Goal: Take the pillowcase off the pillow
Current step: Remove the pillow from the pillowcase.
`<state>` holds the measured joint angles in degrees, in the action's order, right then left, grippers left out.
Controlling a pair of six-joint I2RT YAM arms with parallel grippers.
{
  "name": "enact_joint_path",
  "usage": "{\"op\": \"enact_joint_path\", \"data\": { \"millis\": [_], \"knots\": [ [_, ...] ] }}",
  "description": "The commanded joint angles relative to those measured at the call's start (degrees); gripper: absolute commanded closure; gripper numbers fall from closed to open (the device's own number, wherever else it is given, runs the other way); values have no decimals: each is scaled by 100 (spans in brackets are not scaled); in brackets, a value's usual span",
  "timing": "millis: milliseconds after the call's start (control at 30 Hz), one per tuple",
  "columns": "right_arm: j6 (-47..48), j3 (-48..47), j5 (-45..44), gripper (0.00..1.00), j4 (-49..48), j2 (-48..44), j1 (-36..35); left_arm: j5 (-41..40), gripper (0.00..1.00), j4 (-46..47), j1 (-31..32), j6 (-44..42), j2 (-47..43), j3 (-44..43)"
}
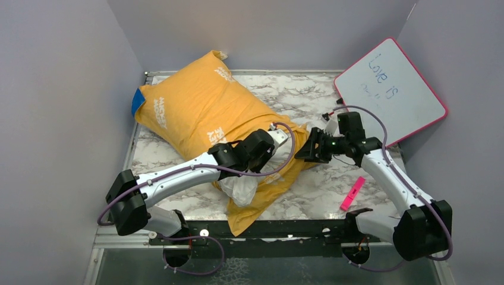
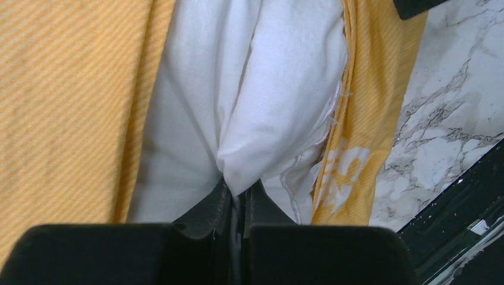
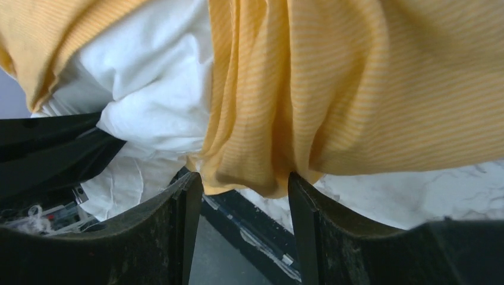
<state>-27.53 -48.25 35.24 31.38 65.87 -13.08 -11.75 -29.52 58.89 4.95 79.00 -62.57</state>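
Cloth looks soft, light, slippery. We see the pillowcase lying from the table's far-left corner toward its near edge; left gripper pinches the pillow, right gripper spread astride an orange hem, our best hold.

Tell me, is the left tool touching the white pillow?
Touching. The left wrist view shows the left tool shut on a fold of the pillow, white fabric pinched between its tips.

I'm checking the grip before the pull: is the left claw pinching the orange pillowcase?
No, the left claw is shut on a fold of the white pillow; the orange pillowcase lies to either side.
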Motion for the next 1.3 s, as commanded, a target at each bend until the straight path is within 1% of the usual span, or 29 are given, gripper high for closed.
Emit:
{"op": "enact_joint_path", "data": {
  "millis": [0, 133, 167, 233, 300, 333, 367, 400, 433, 500, 533, 567, 633, 667, 767, 933, 1000, 1100, 1233, 1267],
  "knots": [
    [-281, 105, 599, 40, -454, 27, -36, -22, 100, -354, 17, 179, 79, -150],
    [-328, -122, -212, 42, -172, 437, -65, 4, 100, -361, 25, 181, 58, -159],
    [-392, -114, -274, 43, -222, 525, -65, 9, 100, -357, 26, 186, 54, -164],
    [-554, -17, -102, 45, -520, 649, -70, 15, 100, -357, 26, 211, 31, -167],
    [-678, 73, -22, 49, -766, 725, -120, -5, 100, -356, 26, 249, -3, -160],
    [-657, 52, -135, 56, -721, 754, -159, -30, 100, -360, 26, 265, -23, -159],
    [-637, 13, -412, 66, -589, 744, -170, -48, 100, -358, 26, 264, -48, -167],
    [-625, -35, -806, 77, -417, 703, -171, -100, 100, -366, 26, 238, -65, -168],
    [-627, -79, -1291, 85, -216, 636, -173, -185, 100, -387, 26, 217, -97, -161],
    [-607, -113, -2336, 98, 57, 469, -163, -357, 100, -476, 26, 186, -216, -151],
    [-620, -114, -2874, 99, 170, 403, -145, -418, 100, -508, 26, 168, -283, -136],
    [-628, -87, -3272, 99, 208, 347, -119, -451, 100, -533, 26, 169, -364, -115],
    [-639, -5, -3701, 99, 167, 318, 65, -542, 100, -569, 26, 187, -527, -65],
    [-654, 36, -3753, 99, 92, 339, 179, -588, 100, -599, 26, 209, -606, -29],
    [-628, 72, -3568, 99, -130, 552, 347, -677, 100, -673, 26, 266, -818, 51],
    [-491, -68, -2268, 100, -251, 1175, 350, -492, 100, -749, 26, 351, -1043, 163],
    [-356, -5, -1775, 100, -401, 1194, 350, -390, 100, -751, 23, 385, -1079, 195],
    [-303, -28, -1859, 98, -304, 982, 349, -364, 100, -746, 26, 410, -1092, 180],
    [65, -278, -2274, 92, 104, 522, 350, -409, 100, -737, 26, 409, -1039, 112],
    [134, -327, -2389, 89, 180, 402, 350, -423, 100, -743, 26, 407, -1018, 94]
  ]
}}
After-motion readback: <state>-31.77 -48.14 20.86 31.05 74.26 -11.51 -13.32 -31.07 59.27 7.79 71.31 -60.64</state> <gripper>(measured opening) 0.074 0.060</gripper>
